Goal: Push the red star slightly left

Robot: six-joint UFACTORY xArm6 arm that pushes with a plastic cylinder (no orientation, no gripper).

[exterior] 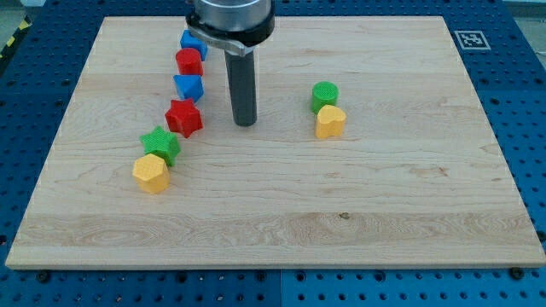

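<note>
The red star lies on the wooden board, left of centre. My tip rests on the board to the star's right, with a clear gap between them. A blue block sits just above the star, touching or nearly touching it. A green star sits just below and left of the red star.
A red block and a blue block continue the row toward the view's top. A yellow block lies below the green star. A green cylinder and a yellow block stand right of my tip.
</note>
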